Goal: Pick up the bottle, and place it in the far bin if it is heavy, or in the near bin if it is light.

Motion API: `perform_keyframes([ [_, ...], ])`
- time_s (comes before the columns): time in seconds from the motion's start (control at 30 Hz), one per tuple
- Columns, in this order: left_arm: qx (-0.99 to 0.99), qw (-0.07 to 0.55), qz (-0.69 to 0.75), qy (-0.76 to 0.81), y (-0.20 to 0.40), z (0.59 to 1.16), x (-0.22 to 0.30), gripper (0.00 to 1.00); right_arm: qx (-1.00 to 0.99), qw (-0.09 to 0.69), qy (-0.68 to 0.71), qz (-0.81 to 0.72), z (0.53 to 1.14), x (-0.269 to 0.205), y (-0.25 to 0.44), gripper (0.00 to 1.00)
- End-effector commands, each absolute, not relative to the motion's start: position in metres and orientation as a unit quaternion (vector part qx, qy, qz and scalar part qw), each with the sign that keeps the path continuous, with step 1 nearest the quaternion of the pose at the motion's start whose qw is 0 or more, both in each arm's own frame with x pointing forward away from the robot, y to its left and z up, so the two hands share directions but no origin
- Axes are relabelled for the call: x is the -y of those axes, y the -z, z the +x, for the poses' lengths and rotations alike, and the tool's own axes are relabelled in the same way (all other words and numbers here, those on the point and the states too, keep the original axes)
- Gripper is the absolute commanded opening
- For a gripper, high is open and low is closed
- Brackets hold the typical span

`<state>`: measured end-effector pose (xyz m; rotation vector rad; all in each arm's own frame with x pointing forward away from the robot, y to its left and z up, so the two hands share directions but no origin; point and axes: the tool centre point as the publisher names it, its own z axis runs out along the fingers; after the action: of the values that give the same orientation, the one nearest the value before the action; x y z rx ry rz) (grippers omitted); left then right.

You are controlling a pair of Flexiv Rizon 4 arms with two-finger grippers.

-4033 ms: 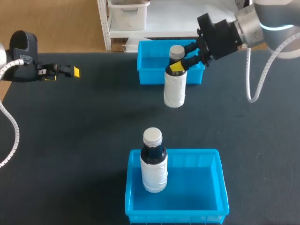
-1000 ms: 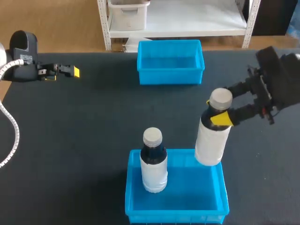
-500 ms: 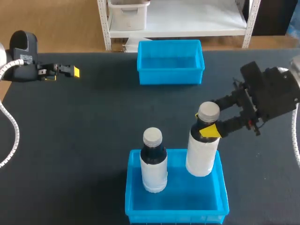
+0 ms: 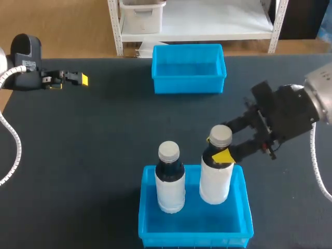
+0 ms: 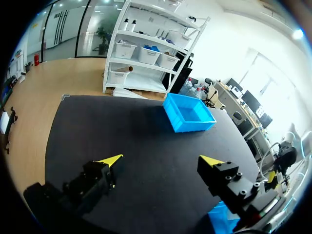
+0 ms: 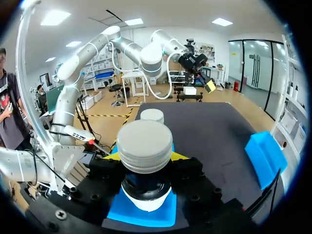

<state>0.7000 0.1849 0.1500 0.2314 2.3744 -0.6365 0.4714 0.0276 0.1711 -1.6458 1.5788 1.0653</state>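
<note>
My right gripper (image 4: 220,149) is shut on the neck of a white-labelled bottle (image 4: 214,181) with a grey cap. The bottle stands upright with its base inside the near blue bin (image 4: 245,210), on the bin's right side. Whether it rests on the bin's floor I cannot tell. A second bottle (image 4: 170,181) of the same kind stands at the bin's left. In the right wrist view the held bottle's cap (image 6: 144,143) fills the gap between my right gripper's (image 6: 145,157) yellow tips, and the other bottle's cap (image 6: 152,115) shows just ahead. My left gripper (image 4: 77,79) (image 5: 163,160) is open at the far left.
The far blue bin (image 4: 189,83) (image 5: 189,113) (image 6: 265,151) stands at the table's back middle with nothing visible inside. Dark tabletop lies bare between the two bins and on the left half.
My right arm has carried the bottle from beside the far bin to inside the near bin beside the other bottle. The left arm has not moved.
</note>
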Motion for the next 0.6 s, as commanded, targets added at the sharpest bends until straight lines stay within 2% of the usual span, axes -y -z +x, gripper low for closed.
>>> perform_keyframes([
  [0.03,-0.908,0.330,0.088,0.243,-0.150,0.700,-0.185,1.00,-0.596,0.303,-0.405,-0.624,0.476,-0.033,-0.161,0.00],
  [0.6,-0.908,0.330,0.088,0.243,-0.150,0.700,-0.185,1.00,-0.589,0.297,-0.407,-0.632,0.475,-0.031,-0.144,0.00],
])
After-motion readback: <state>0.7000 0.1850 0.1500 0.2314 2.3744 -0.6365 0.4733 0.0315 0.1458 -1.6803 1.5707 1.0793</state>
